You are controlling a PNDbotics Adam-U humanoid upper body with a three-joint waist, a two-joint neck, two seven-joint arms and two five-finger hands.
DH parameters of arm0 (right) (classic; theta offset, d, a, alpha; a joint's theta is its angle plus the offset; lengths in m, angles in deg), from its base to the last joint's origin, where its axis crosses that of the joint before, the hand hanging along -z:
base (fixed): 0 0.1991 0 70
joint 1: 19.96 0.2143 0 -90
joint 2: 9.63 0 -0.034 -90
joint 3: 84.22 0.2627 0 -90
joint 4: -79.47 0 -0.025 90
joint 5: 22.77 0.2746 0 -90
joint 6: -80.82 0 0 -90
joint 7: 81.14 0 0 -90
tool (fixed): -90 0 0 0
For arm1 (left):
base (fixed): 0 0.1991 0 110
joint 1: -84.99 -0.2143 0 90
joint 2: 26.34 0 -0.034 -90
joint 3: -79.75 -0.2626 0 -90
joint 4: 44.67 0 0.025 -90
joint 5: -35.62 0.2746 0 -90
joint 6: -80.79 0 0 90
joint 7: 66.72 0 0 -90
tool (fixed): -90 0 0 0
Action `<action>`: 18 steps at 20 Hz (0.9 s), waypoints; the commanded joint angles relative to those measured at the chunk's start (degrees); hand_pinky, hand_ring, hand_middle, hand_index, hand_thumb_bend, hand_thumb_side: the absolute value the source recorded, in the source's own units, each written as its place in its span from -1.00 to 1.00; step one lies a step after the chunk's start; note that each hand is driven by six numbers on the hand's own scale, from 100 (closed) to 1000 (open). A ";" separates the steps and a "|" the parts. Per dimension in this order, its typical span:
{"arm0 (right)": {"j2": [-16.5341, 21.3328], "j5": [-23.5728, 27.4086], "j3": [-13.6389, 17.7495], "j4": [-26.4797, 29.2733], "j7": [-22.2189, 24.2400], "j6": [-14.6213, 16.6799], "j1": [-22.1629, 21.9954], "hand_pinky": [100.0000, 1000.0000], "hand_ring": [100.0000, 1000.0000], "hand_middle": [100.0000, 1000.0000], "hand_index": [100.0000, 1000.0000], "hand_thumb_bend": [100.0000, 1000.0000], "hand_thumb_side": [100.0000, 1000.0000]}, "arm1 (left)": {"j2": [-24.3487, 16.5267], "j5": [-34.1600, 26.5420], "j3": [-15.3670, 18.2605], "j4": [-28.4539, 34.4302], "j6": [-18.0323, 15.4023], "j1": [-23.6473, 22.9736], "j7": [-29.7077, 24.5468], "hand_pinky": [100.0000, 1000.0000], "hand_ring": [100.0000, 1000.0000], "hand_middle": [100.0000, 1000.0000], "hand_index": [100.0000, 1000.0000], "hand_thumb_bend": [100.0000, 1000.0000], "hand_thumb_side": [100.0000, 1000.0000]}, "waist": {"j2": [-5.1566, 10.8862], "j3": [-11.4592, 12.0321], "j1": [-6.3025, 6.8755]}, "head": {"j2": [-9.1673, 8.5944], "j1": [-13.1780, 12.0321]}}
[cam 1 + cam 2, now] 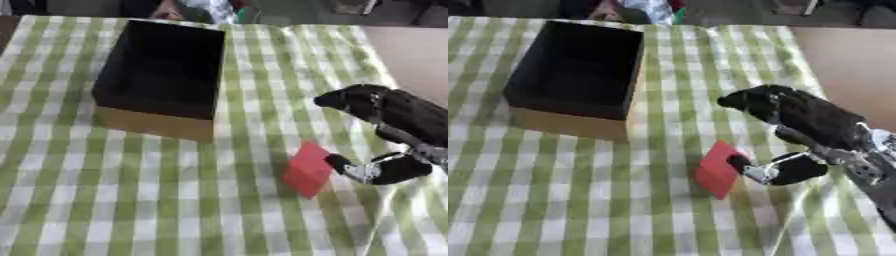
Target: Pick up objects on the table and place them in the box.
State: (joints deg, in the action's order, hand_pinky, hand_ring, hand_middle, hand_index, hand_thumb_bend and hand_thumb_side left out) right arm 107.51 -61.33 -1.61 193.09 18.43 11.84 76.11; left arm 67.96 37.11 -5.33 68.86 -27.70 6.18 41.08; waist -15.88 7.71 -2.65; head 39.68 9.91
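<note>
A red cube-shaped block [307, 170] lies tilted on the checked cloth, right of centre and in front of the box. The box [154, 124] has tan outer walls and a dark inside; it stands at the upper left, and nothing shows inside it. My right hand [815, 120] comes in from the right. Its thumb [773, 171] hovers above the block's right edge, while its fingers [750, 100] reach out well above the block and apart from it. Nothing is gripped. My left hand shows in neither view.
A green and white checked cloth [131, 200] covers the table. The bare brown tabletop [416, 55] shows at the far right. Dark shapes and a person's clothing line the far edge behind the box.
</note>
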 commanded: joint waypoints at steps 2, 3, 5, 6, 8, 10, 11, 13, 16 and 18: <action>-0.07 -0.46 -1.56 0.97 3.53 -2.68 0.76 0.65 0.65 0.69 1.00 -0.39 0.67 | -1.13 -0.33 -0.11 1.06 0.03 0.71 -0.32 0.56 -0.04 0.26 0.42 -0.71 0.44 | 1.46 0.11 -0.95 | -0.40 0.50; -0.75 -0.35 -1.69 0.97 4.40 -3.46 0.89 0.65 0.66 0.69 1.00 -0.34 0.75 | -1.11 -0.36 -0.10 1.06 0.06 0.69 -0.34 0.56 -0.04 0.26 0.42 -0.71 0.44 | 1.50 0.12 -0.98 | -0.41 0.57; -2.20 -0.63 -1.70 0.97 6.23 -5.22 1.21 0.66 0.67 0.70 1.00 -0.31 0.84 | -1.10 -0.40 -0.07 1.06 0.13 0.68 -0.33 0.56 -0.04 0.26 0.42 -0.71 0.44 | 1.57 0.14 -1.08 | -0.43 0.73; -2.82 -0.94 -1.83 0.97 7.06 -6.05 1.32 0.66 0.67 0.71 1.00 -0.29 0.77 | -1.09 -0.42 -0.08 1.06 0.15 0.68 -0.34 0.56 -0.04 0.26 0.42 -0.72 0.45 | 1.61 0.16 -1.12 | -0.41 0.79; -4.06 -1.68 -2.13 0.97 8.46 -7.72 1.46 0.66 0.68 0.71 1.00 -0.22 0.91 | -1.12 -0.45 -0.10 1.06 0.21 0.65 -0.37 0.56 -0.04 0.26 0.42 -0.71 0.44 | 1.71 0.15 -1.25 | -0.27 0.94; -5.11 -2.56 -2.33 0.97 9.22 -9.36 1.52 0.66 0.68 0.71 1.00 -0.17 0.95 | -1.14 -0.46 -0.12 1.06 0.27 0.62 -0.41 0.56 -0.03 0.26 0.41 -0.71 0.44 | 1.77 0.13 -1.37 | -0.21 0.99; -5.64 -3.12 -2.42 0.97 9.40 -10.18 1.53 0.66 0.67 0.68 1.00 -0.14 1.00 | -1.16 -0.47 -0.12 1.06 0.30 0.61 -0.42 0.56 -0.04 0.26 0.42 -0.71 0.44 | 1.80 0.12 -1.44 | -0.16 1.04; -6.58 -4.43 -2.60 0.97 9.53 -11.77 1.55 0.64 0.65 0.66 1.00 -0.15 1.00 | -1.19 -0.47 -0.13 1.06 0.38 0.60 -0.46 0.56 -0.04 0.26 0.41 -0.72 0.44 | 1.84 0.15 -1.57 | -0.08 1.13; -7.64 -6.50 -3.14 0.97 9.14 -14.03 1.52 0.62 0.64 0.64 1.00 -0.18 1.00 | -1.19 -0.39 -0.14 1.06 0.44 0.56 -0.52 0.57 -0.04 0.26 0.41 -0.72 0.44 | 1.83 0.24 -1.69 | -0.08 1.30; -8.26 -7.70 -3.42 0.97 8.98 -15.09 1.18 0.62 0.64 0.63 1.00 -0.21 1.00 | -1.19 -0.41 -0.13 1.06 0.51 0.52 -0.55 0.57 -0.04 0.26 0.41 -0.72 0.45 | 1.82 0.19 -1.82 | -0.07 1.41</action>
State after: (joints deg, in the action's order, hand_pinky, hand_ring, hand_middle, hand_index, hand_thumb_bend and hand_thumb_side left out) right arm 98.73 -68.01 -5.24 193.09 27.63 -2.42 77.03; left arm 67.96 36.69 -5.42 68.86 -27.24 6.29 40.59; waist -15.88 7.90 -3.80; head 39.68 11.08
